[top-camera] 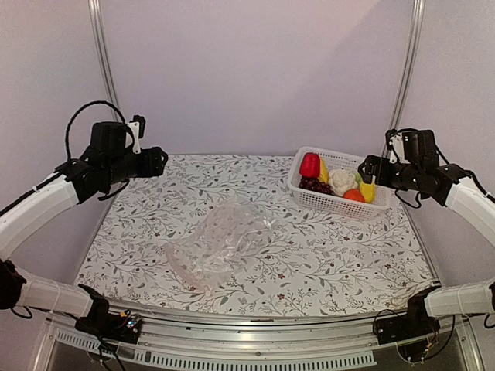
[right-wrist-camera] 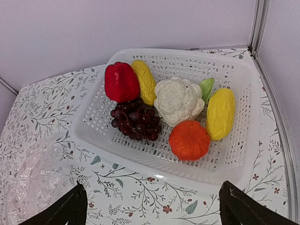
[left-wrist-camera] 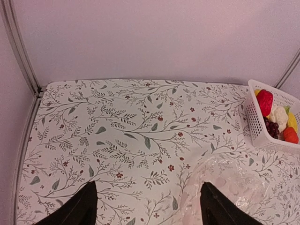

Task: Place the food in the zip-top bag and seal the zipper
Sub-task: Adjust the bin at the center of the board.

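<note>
The clear crinkly zip-top bag [top-camera: 220, 243] lies crumpled on the floral tablecloth at centre; it also shows in the left wrist view [left-wrist-camera: 234, 187] and the right wrist view [right-wrist-camera: 33, 183]. Its zipper cannot be made out. The food sits in a white mesh basket [top-camera: 321, 202] at the back right: red pepper [right-wrist-camera: 121, 82], purple grapes [right-wrist-camera: 136, 124], white cauliflower [right-wrist-camera: 178, 99], orange fruit [right-wrist-camera: 189, 139], two yellow pieces [right-wrist-camera: 220, 113]. My left gripper [left-wrist-camera: 147, 206] is open and empty, held high over the left back. My right gripper [right-wrist-camera: 152, 208] is open and empty, held above the table beside the basket.
The basket [right-wrist-camera: 159, 161] stands close to the right wall and back corner. Metal frame posts [top-camera: 100, 46] rise at the back corners. The tablecloth [top-camera: 232, 185] covers the table to its edges.
</note>
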Motion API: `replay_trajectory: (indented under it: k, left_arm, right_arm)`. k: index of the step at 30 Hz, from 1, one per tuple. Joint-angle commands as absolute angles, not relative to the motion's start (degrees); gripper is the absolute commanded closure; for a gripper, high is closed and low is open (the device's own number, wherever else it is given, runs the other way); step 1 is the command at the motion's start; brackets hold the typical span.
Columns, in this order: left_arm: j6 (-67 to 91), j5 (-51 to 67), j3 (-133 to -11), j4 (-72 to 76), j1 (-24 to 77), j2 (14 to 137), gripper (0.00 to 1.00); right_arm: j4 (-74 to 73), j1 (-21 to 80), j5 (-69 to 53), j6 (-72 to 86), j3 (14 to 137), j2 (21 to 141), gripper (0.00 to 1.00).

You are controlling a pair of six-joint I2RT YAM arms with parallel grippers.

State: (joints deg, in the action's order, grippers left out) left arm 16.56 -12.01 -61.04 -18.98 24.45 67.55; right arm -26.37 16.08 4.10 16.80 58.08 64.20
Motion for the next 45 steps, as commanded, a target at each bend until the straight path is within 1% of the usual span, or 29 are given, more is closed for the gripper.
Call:
replay_trajectory:
  k: [1,4,7,15,21,24,27,34,37,40,43,45]
  left_arm:
    - [18.2,-6.8,-57.9,-15.7,23.2,69.0,0.27]
    - [19.5,-3.1,-56.4,-14.9,23.8,69.8,0.29]
    - [21.2,0.2,-55.8,-14.3,24.7,70.9,0.31]
    - [24.8,6.2,-57.4,-15.7,29.2,74.9,0.32]
    - [26.3,8.3,-58.0,-15.6,32.7,76.4,0.32]
    - [26.6,9.6,-57.9,-15.0,34.0,76.7,0.32]
    - [26.6,11.9,-57.8,-13.8,34.9,76.6,0.31]
    - [25.9,16.6,-58.2,-11.3,36.9,77.1,0.31]
    - [25.8,16.9,-58.4,-11.3,37.4,77.4,0.31]
    - [26.1,17.9,-58.4,-11.0,37.6,77.7,0.31]
    - [26.1,19.0,-58.6,-10.5,37.9,78.2,0.31]
    - [26.1,19.6,-58.7,-10.1,38.1,78.3,0.31]
  right_arm:
    - [-28.2,14.2,-4.1,16.7,56.3,63.5,0.05]
    - [-31.0,13.8,-5.4,15.6,57.7,64.9,0.11]
    - [-35.4,13.9,-3.5,14.1,60.5,68.2,0.16]
    - [-41.7,13.9,2.1,9.9,68.2,79.0,0.24]
    - [-44.0,13.9,2.2,8.6,70.4,85.8,0.30]
    - [-44.2,13.9,-0.1,8.3,69.7,87.6,0.30]
    - [-44.4,13.9,-2.0,7.6,68.9,89.3,0.28]
    - [-43.8,13.8,-1.6,5.1,68.5,91.5,0.25]
    - [-43.7,13.8,-3.7,5.0,70.5,91.6,0.25]
    - [-43.1,13.8,-2.3,4.6,73.1,90.9,0.25]
    - [-42.8,13.7,-0.6,4.0,75.1,92.3,0.20]
    - [-43.8,13.8,-0.3,3.9,75.9,95.5,0.19]
